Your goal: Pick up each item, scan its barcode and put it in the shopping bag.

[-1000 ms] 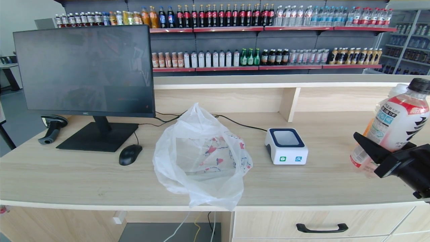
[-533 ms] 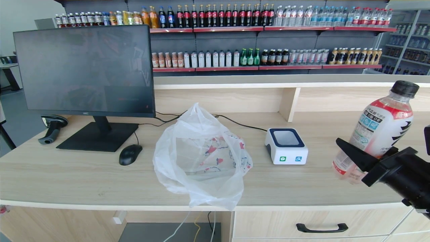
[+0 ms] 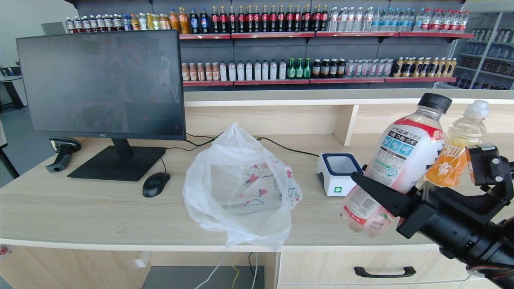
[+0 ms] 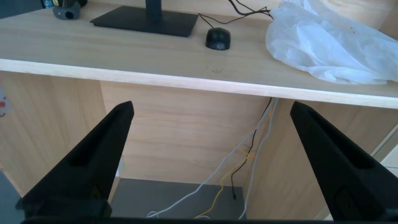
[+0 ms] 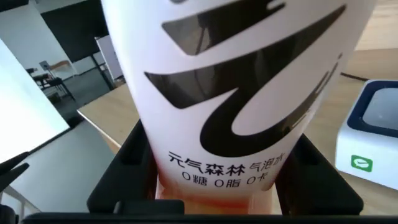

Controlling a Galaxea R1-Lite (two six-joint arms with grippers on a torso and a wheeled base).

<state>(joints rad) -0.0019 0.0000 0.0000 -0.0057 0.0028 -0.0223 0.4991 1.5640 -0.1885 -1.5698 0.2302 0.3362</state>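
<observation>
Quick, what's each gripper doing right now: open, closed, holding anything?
Left gripper: open, fingers spread wide, holding nothing.
Right gripper: closed on the black-capped drink bottle.

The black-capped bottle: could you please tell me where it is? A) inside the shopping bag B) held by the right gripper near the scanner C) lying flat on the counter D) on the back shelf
B: the right gripper clamps the black-capped bottle, tilted, close by the scanner and apart from the shopping bag.
</observation>
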